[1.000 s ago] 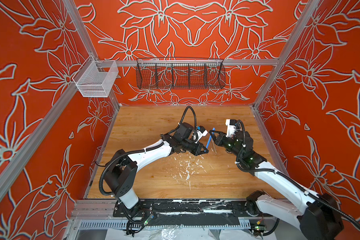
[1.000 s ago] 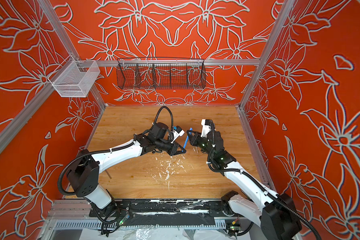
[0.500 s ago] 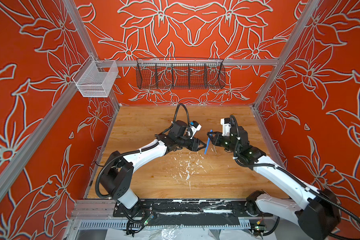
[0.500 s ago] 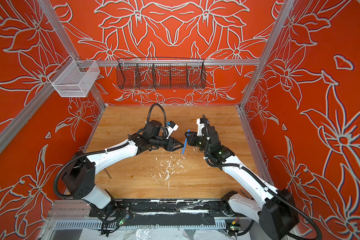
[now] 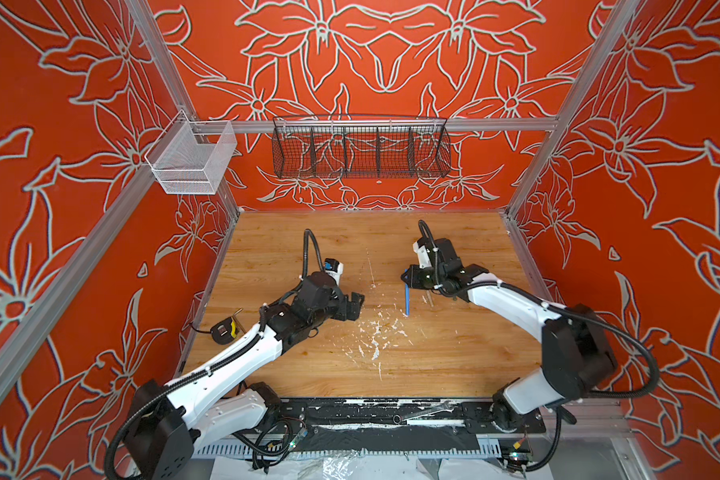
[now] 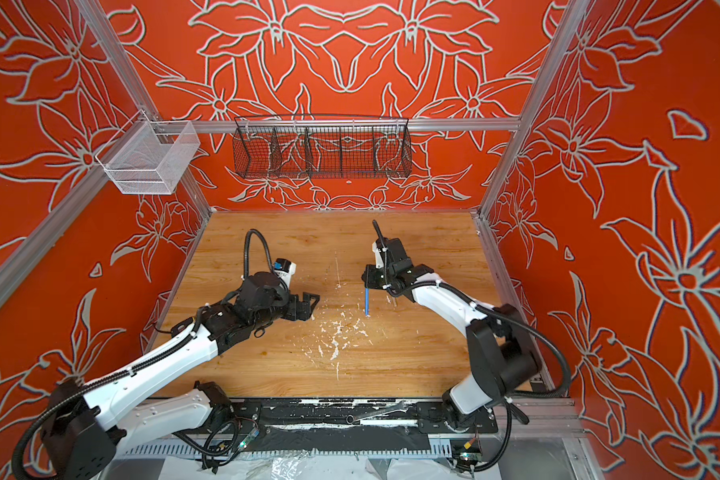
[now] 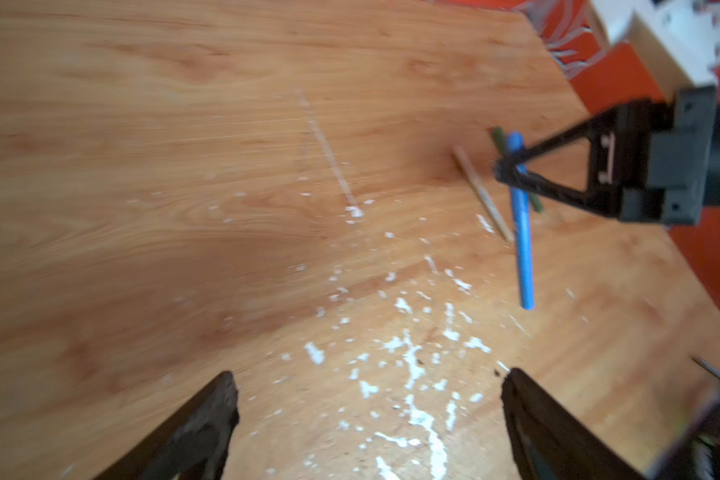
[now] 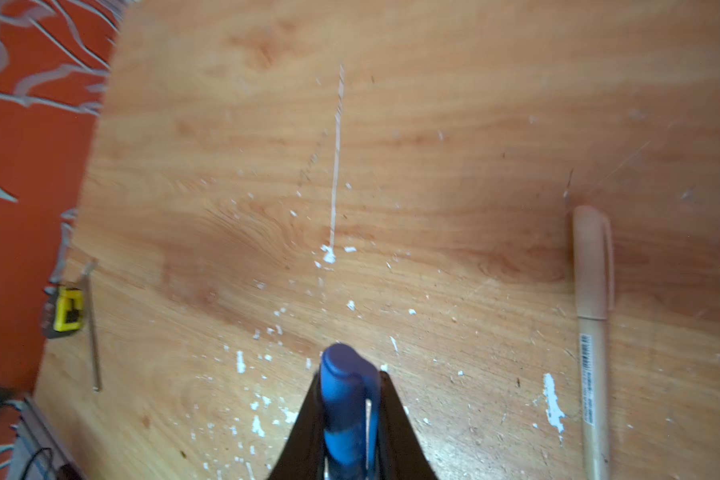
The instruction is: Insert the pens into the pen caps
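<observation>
Orange flower-patterned walls (image 5: 391,62) close in the wooden tabletop (image 5: 308,365) on three sides.

Hidden or unclear:
- The olive green pen (image 7: 496,136) shows only in the left wrist view, as two short stubs behind the blue pen (image 7: 523,241) and my right pincer (image 7: 506,168). I cannot tell whether it is capped.
- In both top views my right arm covers it.
- I cannot tell whether the blue pen's lower end touches the wood.

Pincer states:
- My right pincer is clamped on the capped end of the blue pen. The pen hangs nearly upright, just right of centre in both top views.
- My left pincer (image 5: 353,307) stands wide and empty, left of centre, beside the white paint flecks (image 5: 375,336).

Clearances:
- Bare wood lies between the two pincers and runs on to the far edge of the table.
- A tape measure (image 5: 225,330) sits against the left table edge, near my left forearm.
- The black wire basket (image 5: 360,147) and the white mesh basket (image 5: 190,160) hang on the rail, well above the surface.

View differences:
- Only the right wrist view shows the beige pen (image 8: 593,332) clearly. It lies flat with its cap on, near the blue pen.
- The left wrist view is blurred.
</observation>
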`<state>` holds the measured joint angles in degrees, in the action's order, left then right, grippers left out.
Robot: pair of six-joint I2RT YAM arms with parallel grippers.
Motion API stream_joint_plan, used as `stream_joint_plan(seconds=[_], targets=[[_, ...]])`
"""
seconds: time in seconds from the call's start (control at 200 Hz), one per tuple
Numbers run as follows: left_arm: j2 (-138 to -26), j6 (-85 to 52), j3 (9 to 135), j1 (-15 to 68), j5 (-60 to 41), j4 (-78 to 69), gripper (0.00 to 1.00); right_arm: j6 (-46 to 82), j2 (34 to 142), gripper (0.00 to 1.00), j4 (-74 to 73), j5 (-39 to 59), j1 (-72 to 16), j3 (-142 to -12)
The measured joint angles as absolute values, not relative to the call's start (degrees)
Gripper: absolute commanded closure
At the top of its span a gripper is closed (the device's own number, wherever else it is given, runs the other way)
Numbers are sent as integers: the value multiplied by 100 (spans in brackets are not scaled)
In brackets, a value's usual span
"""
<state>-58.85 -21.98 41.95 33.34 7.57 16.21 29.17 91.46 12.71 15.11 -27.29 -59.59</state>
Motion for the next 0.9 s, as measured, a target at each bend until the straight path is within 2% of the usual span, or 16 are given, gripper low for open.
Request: stream_joint_plan(seconds=[0.235, 0.33, 0.6, 0.901], targets=[[-4899, -2390, 3286, 2755, 2003, 2032, 3, 2783, 10208, 98, 1393, 1559, -2729, -6202], [-4554, -2298, 3046, 2657, 2235, 2051, 3, 2753, 10433, 89, 1382, 1564, -2729, -6296], [-4136, -2032, 2668, 2279, 2646, 1850, 3, 2659, 10584, 54, 1354, 1492, -2729, -6340], [-4244, -1374, 2418, 2012, 3197, 897, 3, 2440, 10337, 43, 1433, 1063, -2729, -6497]])
